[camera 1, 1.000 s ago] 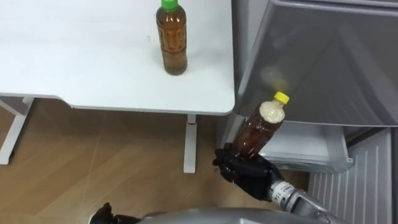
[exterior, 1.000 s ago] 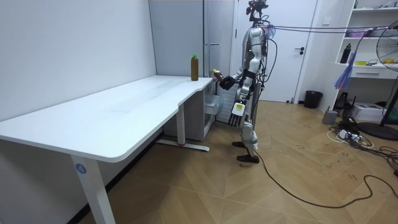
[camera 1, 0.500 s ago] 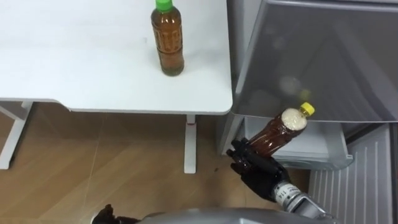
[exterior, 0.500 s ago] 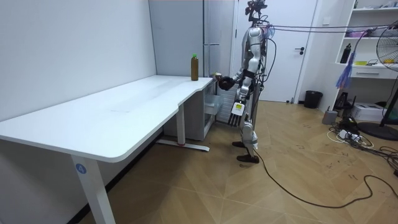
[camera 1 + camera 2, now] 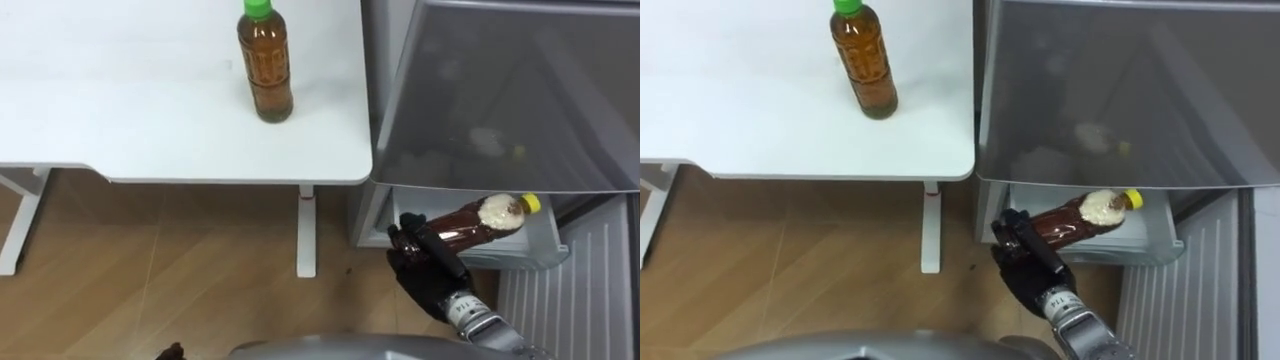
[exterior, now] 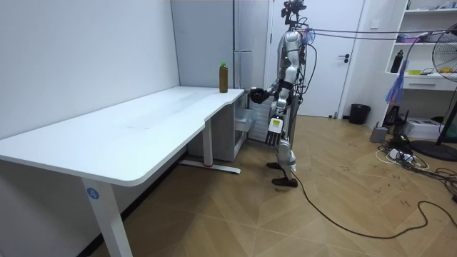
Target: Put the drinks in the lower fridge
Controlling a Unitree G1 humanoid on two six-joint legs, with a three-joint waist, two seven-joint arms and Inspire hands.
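My right hand [image 5: 425, 268] [image 5: 1025, 255] is shut on a brown drink bottle with a yellow cap [image 5: 475, 219] [image 5: 1080, 217]. The bottle lies almost flat, cap to the right, over the open lower fridge drawer [image 5: 505, 248] [image 5: 1140, 243]. A second brown bottle with a green cap [image 5: 265, 60] [image 5: 863, 59] stands upright on the white table [image 5: 150, 130] near its right edge. In the room view I stand facing the fridge [image 6: 243, 43] at the table's far end, right hand [image 6: 255, 93] stretched toward it.
The grey upper fridge door [image 5: 510, 100] hangs over the drawer. The table's leg [image 5: 306, 230] stands just left of the drawer on the wooden floor [image 5: 150, 260]. A ribbed fridge door panel [image 5: 590, 290] lies open at the right.
My right hand has moved right and tipped the yellow-capped bottle from leaning upright to nearly flat over the drawer. The green-capped bottle has stayed put.
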